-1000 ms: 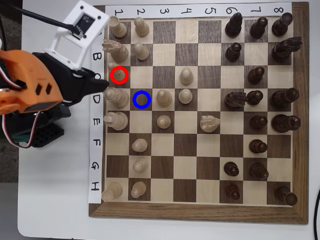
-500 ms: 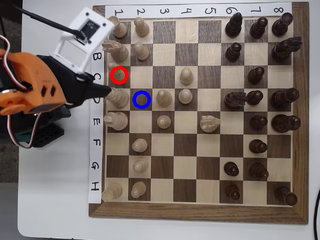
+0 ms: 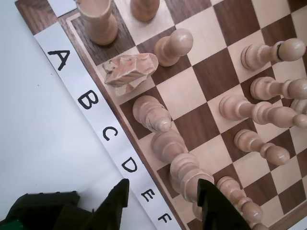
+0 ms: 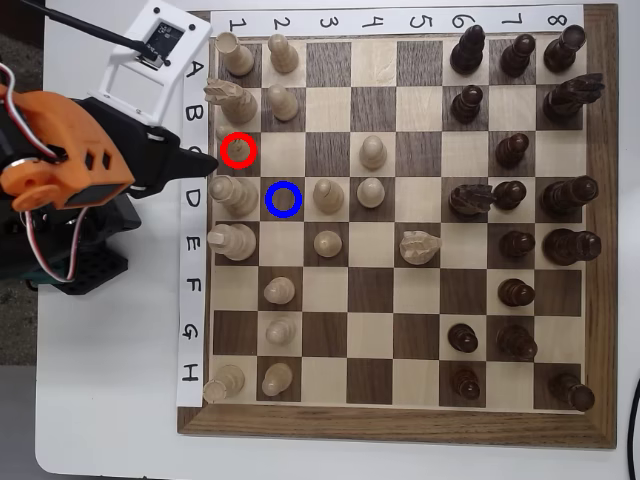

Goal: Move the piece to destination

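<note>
Claw point(image 3: 163, 203) spread, black fingers point(image 3: 115, 201) apart at bottom edge of wrist view, gripping nothing; in overhead view point(image 4: 205, 158) at board's left edge by the letter strip point(image 4: 192, 200), next to rows C and D. Piece point(image 4: 236, 150) upright on red-ringed square, column 1, row C, just right of claw tip. Destination point(image 4: 284, 199), blue-ringed dark square, diagonally adjacent, column 2, row D. Larger light piece point(image 4: 232, 193) between, on D1.

Gripper point(image 4: 208, 160) at board's point(image 4: 400, 425) left edge, beside row labels, tip near red ring point(image 4: 239, 149). Piece point(image 4: 237, 150) stands inside red ring. Blue-ringed destination point(image 4: 284, 199) nearby, unoccupied.
</note>
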### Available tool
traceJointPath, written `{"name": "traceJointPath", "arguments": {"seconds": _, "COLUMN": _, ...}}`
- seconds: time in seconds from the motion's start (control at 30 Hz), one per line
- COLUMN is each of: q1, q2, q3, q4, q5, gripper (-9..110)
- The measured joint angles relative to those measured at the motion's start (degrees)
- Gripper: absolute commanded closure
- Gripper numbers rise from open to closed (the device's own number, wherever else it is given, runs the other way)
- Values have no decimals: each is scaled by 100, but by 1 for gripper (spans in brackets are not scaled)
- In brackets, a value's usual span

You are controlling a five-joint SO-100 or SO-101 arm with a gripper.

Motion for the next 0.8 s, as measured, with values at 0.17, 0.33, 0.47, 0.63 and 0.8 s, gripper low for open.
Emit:
{"name": "traceJointPath", "arguments": {"seconds": 0.17, "q1": 70, "q2": -211, "q3": 9, "q4": -220, "q5": 0, "gripper": 84}}
{"name": "traceJointPath", "arguments": {"seconds": 0.33, "q1": -185, "q2": -483, "q3": 9, "q4": -334, "q5": 114, "gripper": 83}}
{"name": "traceJointPath", "arguments": {"seconds": 0.47, "q1": -360, "q2": -659, "q3": 9, "q4": -439, "q5": 237, "gripper": 83}}
{"name": "traceJointPath", "arguments": {"seconds": 0.63, "q1": -439, "q2": -844, "q3": 149, "q4": -765, "q5": 299, "gripper": 83}}
{"name": "traceJointPath", "arguments": {"seconds": 0.8, "q1": -413, "q2": -932, "q3": 360, "q4": -1125, "q5": 316, "gripper": 84}}
